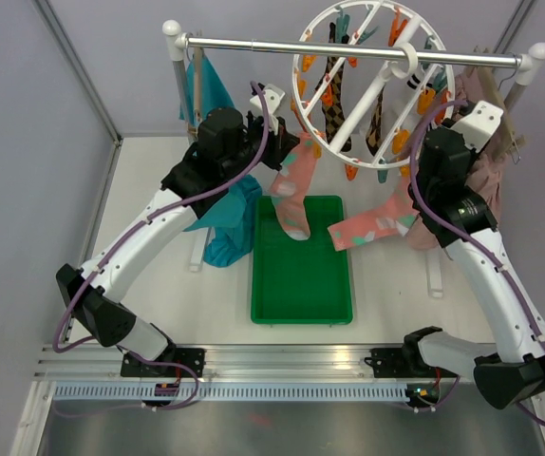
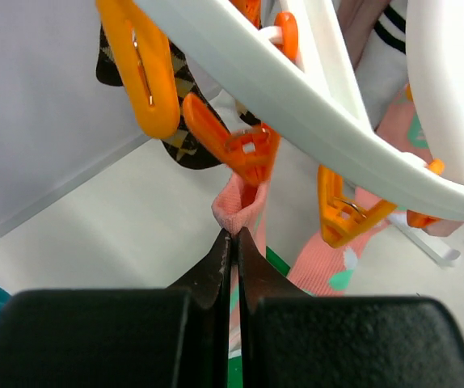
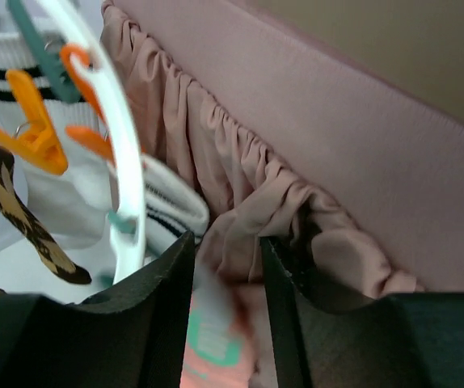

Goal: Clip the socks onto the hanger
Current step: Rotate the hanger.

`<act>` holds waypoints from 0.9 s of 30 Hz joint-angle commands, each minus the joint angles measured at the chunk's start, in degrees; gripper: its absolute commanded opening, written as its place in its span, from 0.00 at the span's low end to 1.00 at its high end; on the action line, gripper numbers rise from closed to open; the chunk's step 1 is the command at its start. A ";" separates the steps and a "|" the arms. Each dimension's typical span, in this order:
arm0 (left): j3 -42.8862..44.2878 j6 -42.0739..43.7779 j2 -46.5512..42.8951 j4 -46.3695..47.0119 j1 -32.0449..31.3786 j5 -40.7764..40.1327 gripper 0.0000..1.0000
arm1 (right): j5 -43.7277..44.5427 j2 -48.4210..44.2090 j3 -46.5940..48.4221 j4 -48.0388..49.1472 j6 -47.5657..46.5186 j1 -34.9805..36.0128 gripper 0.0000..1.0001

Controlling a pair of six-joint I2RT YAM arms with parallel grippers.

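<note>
The white round hanger (image 1: 367, 66) hangs from a rail, with argyle socks (image 1: 334, 109) and a striped white sock (image 3: 54, 194) clipped to it. My left gripper (image 2: 234, 234) is shut on the cuff of a pink sock (image 2: 240, 206), right under an orange clip (image 2: 244, 149). That sock dangles over the tray (image 1: 294, 195). My right gripper (image 3: 225, 240) stands open beside the ring's rim (image 3: 123, 162). A second pink sock (image 3: 216, 339), blurred, lies loose between its fingers. In the top view this sock (image 1: 372, 226) stretches out toward the tray.
A green tray (image 1: 301, 304) sits on the table below the hanger. A teal garment (image 1: 225, 223) hangs at the left of the rail (image 1: 253, 44). A dusty-pink skirt (image 3: 313, 162) hangs close behind the right gripper. Several orange and teal clips dangle from the ring.
</note>
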 commanded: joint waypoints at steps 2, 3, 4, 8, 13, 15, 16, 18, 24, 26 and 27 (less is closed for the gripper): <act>1.78 4.54 -1.40 0.47 -1.29 2.22 0.02 | -5.41 -0.87 3.37 1.57 0.93 -2.08 0.48; 1.70 4.81 -1.48 0.38 -1.55 2.23 0.02 | -6.38 -2.00 3.19 1.39 1.11 -2.00 0.50; 1.87 5.07 -1.22 0.12 -2.17 2.40 0.02 | -7.18 -2.45 3.36 0.61 1.89 -2.00 0.54; 3.28 7.53 -0.26 -1.64 -4.10 2.49 0.02 | -12.18 -4.47 4.50 -5.53 4.00 -2.00 0.61; 4.33 9.47 0.63 -2.96 -6.47 1.17 0.02 | -23.94 -8.34 6.17 -11.42 7.08 -2.00 0.68; 4.60 10.52 0.89 -3.66 -7.26 0.47 0.02 | -27.38 -9.57 7.58 -13.19 7.96 -2.00 0.70; 4.86 10.70 1.06 -3.84 -7.53 0.21 0.02 | -30.88 -9.83 9.41 -15.03 8.22 -2.00 0.72; 5.12 11.40 1.33 -4.45 -8.14 -0.15 0.02 | -33.80 -10.88 11.00 -16.62 8.75 -2.00 0.74; 6.35 12.46 2.56 -5.77 -9.38 -0.94 0.02 | -44.61 -13.79 14.96 -19.35 10.42 -2.00 0.78; 6.62 12.72 2.82 -5.95 -9.55 -1.46 0.02 | -50.83 -13.88 15.32 -19.61 11.04 -2.00 0.79; 6.53 12.72 3.00 -5.95 -9.64 -1.73 0.02 | -52.34 -13.88 15.66 -19.79 11.30 -2.00 0.79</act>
